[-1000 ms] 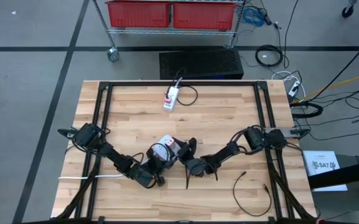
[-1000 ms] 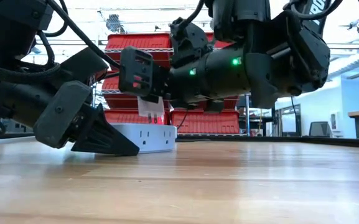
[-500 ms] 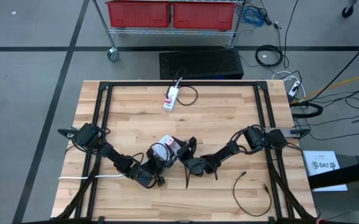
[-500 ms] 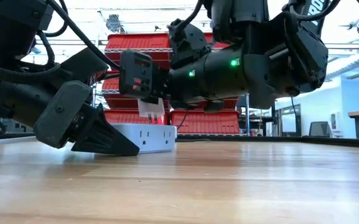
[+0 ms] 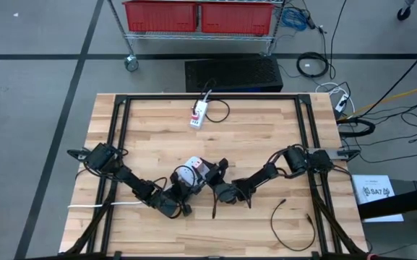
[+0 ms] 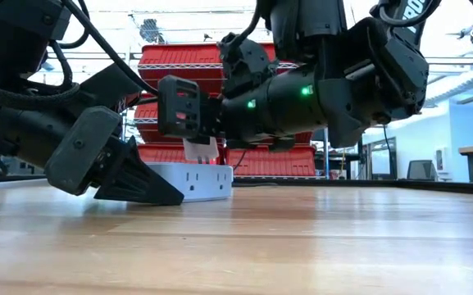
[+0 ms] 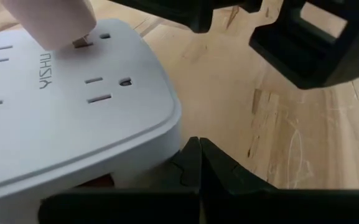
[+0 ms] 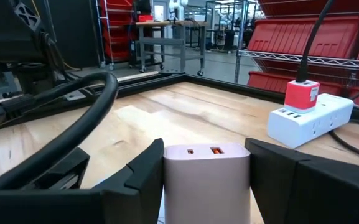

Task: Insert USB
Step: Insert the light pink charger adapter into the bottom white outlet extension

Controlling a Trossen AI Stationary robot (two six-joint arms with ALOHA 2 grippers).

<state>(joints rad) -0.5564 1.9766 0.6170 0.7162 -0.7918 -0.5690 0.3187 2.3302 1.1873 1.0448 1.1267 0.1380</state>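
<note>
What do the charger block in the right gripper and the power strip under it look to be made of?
Charger block: pale, matte, probably plastic, with soft rounded edges and no glare. Power strip: white, smooth, slightly glossy plastic, judging by its moulded outlet slots and rounded rim. Neither looks metallic.

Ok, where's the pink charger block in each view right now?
High view: too small to pick out; it sits where the two arms meet, by the white power strip.
Low view: charger block left of centre, hanging just above the strip.
Left wrist view: top left corner, at the strip's outlet.
Right wrist view: bottom centre, clamped in the right gripper jaws.
Shared landmark: that white power strip.
</note>
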